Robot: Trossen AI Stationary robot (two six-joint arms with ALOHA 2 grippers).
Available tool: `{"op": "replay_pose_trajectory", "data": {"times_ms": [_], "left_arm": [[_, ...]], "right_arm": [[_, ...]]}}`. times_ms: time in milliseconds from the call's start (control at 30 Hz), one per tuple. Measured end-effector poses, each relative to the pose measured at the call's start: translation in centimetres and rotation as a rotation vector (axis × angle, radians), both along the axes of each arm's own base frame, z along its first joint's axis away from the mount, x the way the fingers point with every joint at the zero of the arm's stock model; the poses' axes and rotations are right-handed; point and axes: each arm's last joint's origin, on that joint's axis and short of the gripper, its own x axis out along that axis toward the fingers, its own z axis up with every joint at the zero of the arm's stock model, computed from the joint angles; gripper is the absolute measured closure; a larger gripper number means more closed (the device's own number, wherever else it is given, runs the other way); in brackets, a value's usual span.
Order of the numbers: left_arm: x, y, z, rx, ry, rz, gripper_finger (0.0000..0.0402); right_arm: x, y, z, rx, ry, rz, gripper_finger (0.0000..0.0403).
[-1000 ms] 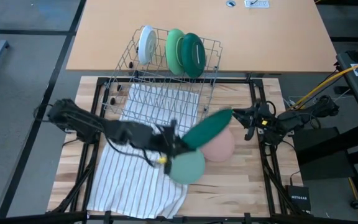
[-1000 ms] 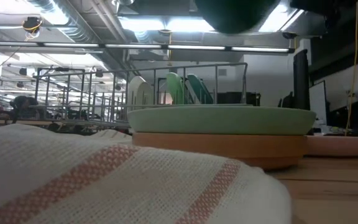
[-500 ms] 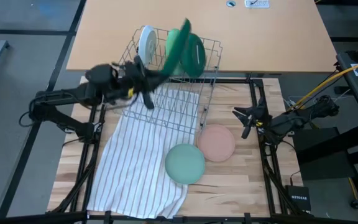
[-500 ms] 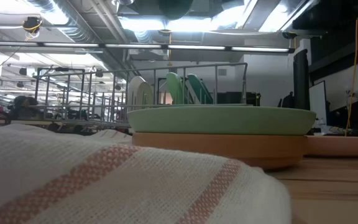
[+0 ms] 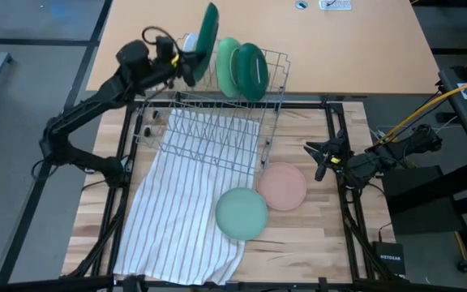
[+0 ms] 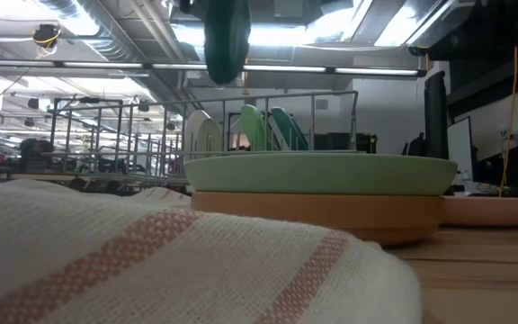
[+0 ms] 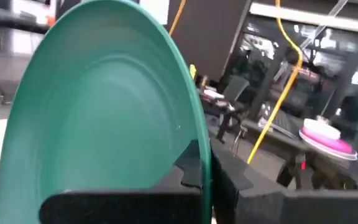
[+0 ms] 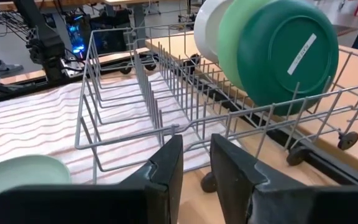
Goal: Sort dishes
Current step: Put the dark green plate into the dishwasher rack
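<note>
My left gripper [image 5: 186, 66] is shut on a dark green plate [image 5: 208, 36], held on edge above the far end of the grey wire rack [image 5: 217, 122]. The plate also shows in the low view [image 6: 226, 40] and the left wrist view [image 7: 104, 112]. A white plate [image 5: 189, 58], a light green plate [image 5: 228, 65] and a dark green plate [image 5: 252, 71] stand on edge in the rack. A pale mint plate [image 5: 242, 212] lies stacked on a brown one [image 6: 322, 214]. A pink plate [image 5: 282, 185] lies on the table. My right gripper [image 5: 321, 158] waits open at the table's right. My left gripper pinches the dark green plate's rim [image 7: 194, 155], one finger [image 7: 117, 202] on the hollow face and the other [image 7: 232, 180] on the back. The fingers come roughly level from the table's left. The plate stands on edge, lifted clear above the rack.
A white striped cloth [image 5: 177, 219] lies under the rack and over the table's left near part. The rack's near half holds bare wire slots [image 8: 135, 106]. A tan table [image 5: 314, 49] adjoins the far edge. Cables [image 5: 416, 134] run at the right.
My left gripper has carried the dark green plate up from above the mint plate, toward the table's far left, to above the rack's far end. The plate has swung round, still steeply on edge, to point toward the far side.
</note>
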Motion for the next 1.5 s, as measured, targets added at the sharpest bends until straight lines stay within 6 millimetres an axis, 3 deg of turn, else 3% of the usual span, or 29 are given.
{"op": "replay_pose_trajectory", "data": {"times_ms": [167,467,767,1100,1500], "left_arm": [[-0.6,4.2,-1.5,-0.118,-0.018,0.005,0.0401],[-0.1,10.5,-5.3,-0.287,-0.06,-0.007,0.0401],[0.9,14.8,-8.8,-0.385,-0.123,0.008,0.0401],[1.1,17.0,-11.2,-0.433,-0.124,0.033,0.0401],[1.2,17.4,-11.6,-0.457,-0.132,0.032,0.0401]], "right_arm": [[0.0,0.0,0.0,0.002,-0.002,0.0,0.0317],[0.0,0.0,0.0,0.009,-0.007,-0.002,0.0317],[0.0,0.0,0.0,0.007,-0.003,-0.002,0.0317],[0.0,0.0,0.0,0.006,-0.002,-0.003,0.0317],[0.0,0.0,0.0,0.005,-0.002,-0.002,0.0317]]}}
